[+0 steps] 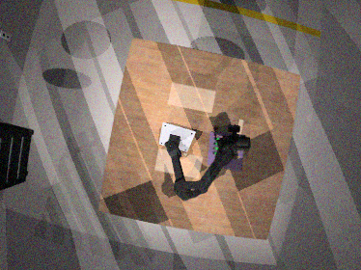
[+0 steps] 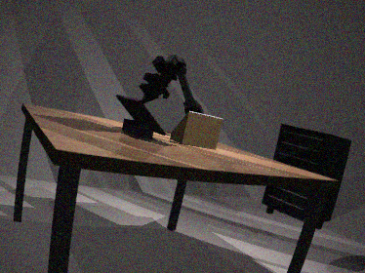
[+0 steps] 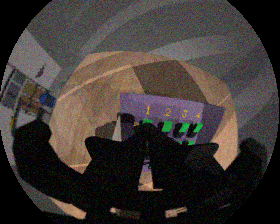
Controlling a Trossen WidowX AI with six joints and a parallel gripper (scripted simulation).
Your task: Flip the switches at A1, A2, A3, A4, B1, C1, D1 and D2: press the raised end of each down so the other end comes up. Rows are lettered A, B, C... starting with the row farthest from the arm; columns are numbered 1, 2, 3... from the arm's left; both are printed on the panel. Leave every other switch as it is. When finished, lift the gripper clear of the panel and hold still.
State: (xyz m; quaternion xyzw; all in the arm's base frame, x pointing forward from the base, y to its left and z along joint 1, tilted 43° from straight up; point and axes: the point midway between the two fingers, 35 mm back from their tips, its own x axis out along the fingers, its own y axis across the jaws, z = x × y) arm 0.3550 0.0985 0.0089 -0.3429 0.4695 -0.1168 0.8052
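The purple switch panel (image 1: 236, 164) (image 3: 209, 117) lies on the wooden table (image 1: 145, 174) (image 2: 88, 136), to the right of the arm's base. In the exterior view the panel (image 2: 139, 117) shows as a dark sloped wedge. Green-marked switches (image 3: 168, 126) (image 1: 217, 144) sit in rows on the panel, with column numbers printed above them. My gripper (image 1: 224, 143) (image 2: 147, 94) (image 3: 147, 125) is shut and empty. It hangs just above the panel's left side, over the far rows. My dark fingers hide the switches beneath them, and I cannot tell whether they touch one.
The arm's base stands on a tan box with a white top (image 1: 185, 134) (image 2: 199, 131) next to the panel. A dark cabinet (image 1: 12, 154) (image 2: 307, 173) stands on the floor beside the table. A yellow line (image 1: 203, 1) runs across the floor.
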